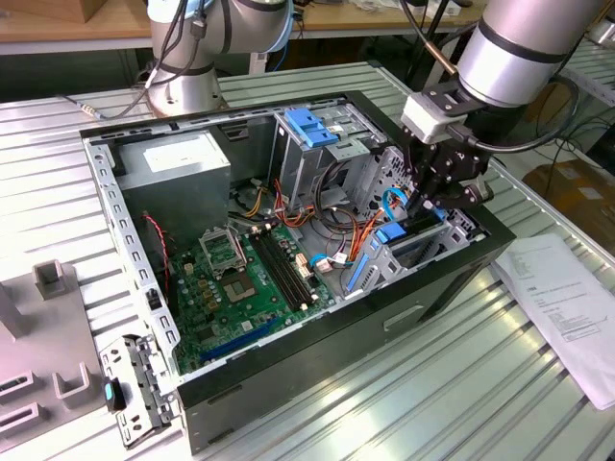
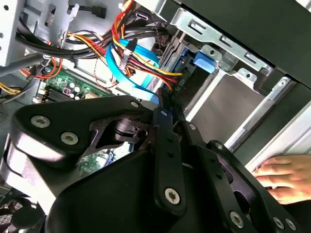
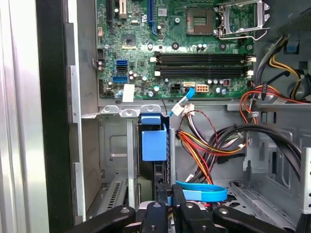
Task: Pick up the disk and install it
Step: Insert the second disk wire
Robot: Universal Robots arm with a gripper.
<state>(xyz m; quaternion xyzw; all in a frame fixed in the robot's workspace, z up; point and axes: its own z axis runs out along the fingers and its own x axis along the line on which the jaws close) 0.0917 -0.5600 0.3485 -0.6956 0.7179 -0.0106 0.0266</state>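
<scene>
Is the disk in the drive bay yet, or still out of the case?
In, at least partly: the disk stands on edge inside the metal bay, with the gripper at its end. Whether it is fully seated cannot be told.

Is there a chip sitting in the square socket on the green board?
No, in the first wrist view the CPU socket on the motherboard is bare, with only its metal frame around it.

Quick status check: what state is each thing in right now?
Gripper: down inside the case at the drive bay, fingers shut on the disk.
Disk: standing on edge in the bay slot.
Computer case: side panel off, interior exposed.
Processor socket: empty.
</scene>
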